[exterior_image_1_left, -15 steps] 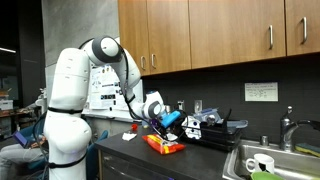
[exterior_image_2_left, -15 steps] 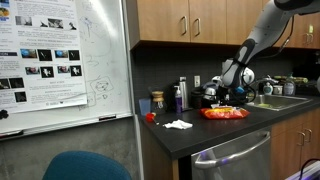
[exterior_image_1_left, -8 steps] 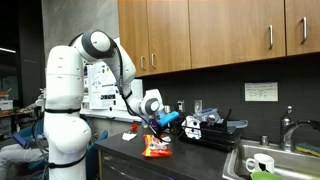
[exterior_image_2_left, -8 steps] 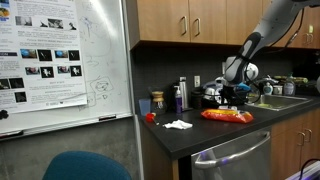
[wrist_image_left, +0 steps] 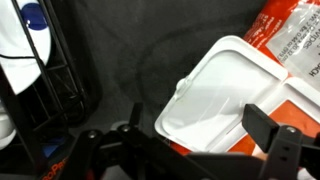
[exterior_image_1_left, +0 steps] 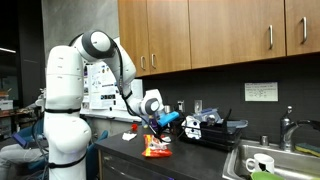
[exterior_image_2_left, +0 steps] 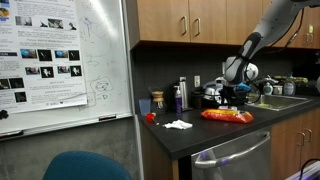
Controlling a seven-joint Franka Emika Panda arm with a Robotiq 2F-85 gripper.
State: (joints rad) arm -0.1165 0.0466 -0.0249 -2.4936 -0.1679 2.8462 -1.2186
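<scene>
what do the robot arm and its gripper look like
The arm is white, built of bulky rounded segments with dark joint rings. The gripper is black, with two flat, angular fingers.

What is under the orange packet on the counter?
The packet lies flat on the dark counter, with its white lid facing up. A black dish rack shows beside it. The counter directly beneath it is covered, so anything there cannot be seen.
</scene>
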